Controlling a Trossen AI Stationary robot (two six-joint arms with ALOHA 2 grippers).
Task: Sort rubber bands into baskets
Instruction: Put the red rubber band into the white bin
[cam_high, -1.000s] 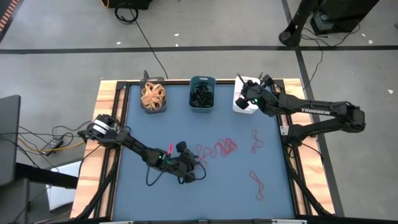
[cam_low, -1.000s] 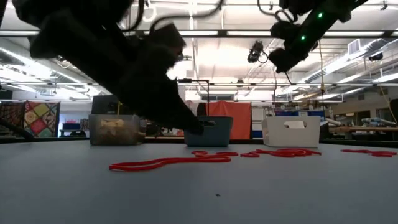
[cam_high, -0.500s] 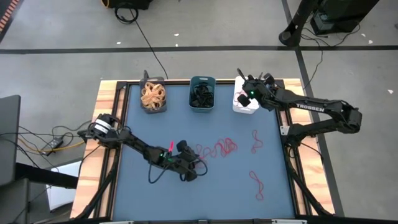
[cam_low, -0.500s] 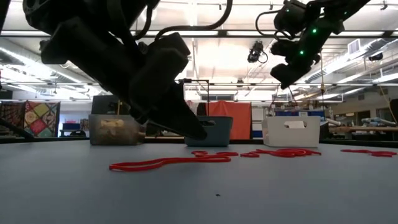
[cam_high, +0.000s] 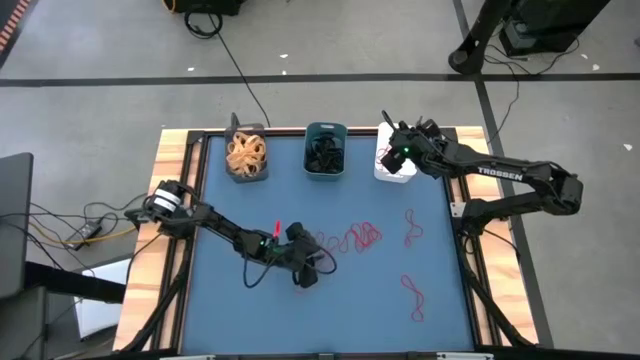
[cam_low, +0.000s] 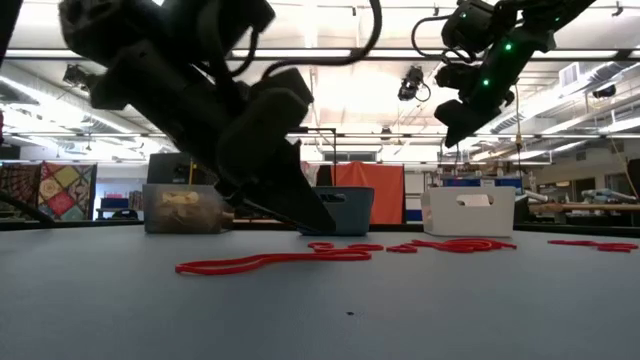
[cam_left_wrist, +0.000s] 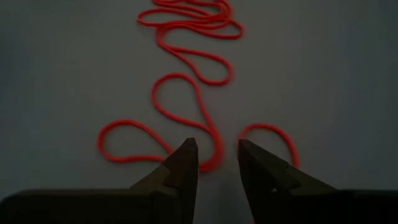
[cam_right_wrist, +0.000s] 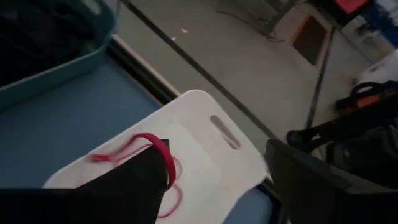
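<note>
Red rubber bands (cam_left_wrist: 186, 106) lie before the open left gripper (cam_left_wrist: 217, 165).

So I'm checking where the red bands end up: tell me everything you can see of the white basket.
The white basket is a small rectangular bin of smooth white plastic with rounded corners and a slot handle cut in its end wall. It stands upright at the table's far edge, rightmost of three, beside the teal basket. A few thin red rubber bands lie on its floor. The right gripper hangs over it, fingers open, not touching it as far as shows.
</note>
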